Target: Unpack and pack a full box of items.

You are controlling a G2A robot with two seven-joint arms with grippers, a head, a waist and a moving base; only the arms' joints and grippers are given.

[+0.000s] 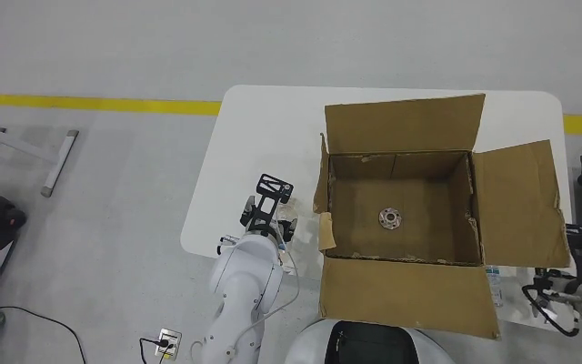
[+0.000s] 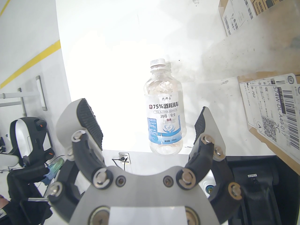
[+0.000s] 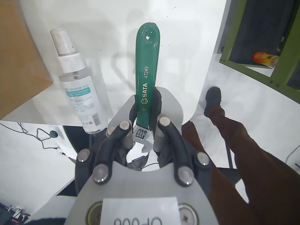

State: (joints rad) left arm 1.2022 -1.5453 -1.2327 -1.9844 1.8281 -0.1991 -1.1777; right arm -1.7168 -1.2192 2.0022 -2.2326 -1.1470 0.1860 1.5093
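Note:
An open cardboard box (image 1: 400, 123) stands on the white table (image 1: 264, 127), and a small round metal part (image 1: 389, 218) lies on its floor. A clear alcohol bottle (image 2: 164, 111) with a blue and white label lies on the table near its front edge, beside the box (image 2: 269, 108). My left gripper (image 2: 143, 115) hangs open above that bottle without touching it, at the box's left side (image 1: 268, 211). My right gripper (image 3: 145, 108) is shut on a green-handled wrench (image 3: 146, 66) and sits off the box's right front corner (image 1: 553, 305).
A clear spray bottle (image 3: 79, 83) lies on the table right beside the held wrench, next to a box flap (image 3: 14, 47); it is also visible from above (image 1: 494, 284). A green shelf frame (image 3: 257, 24) stands past the table's edge. The table's left part is bare.

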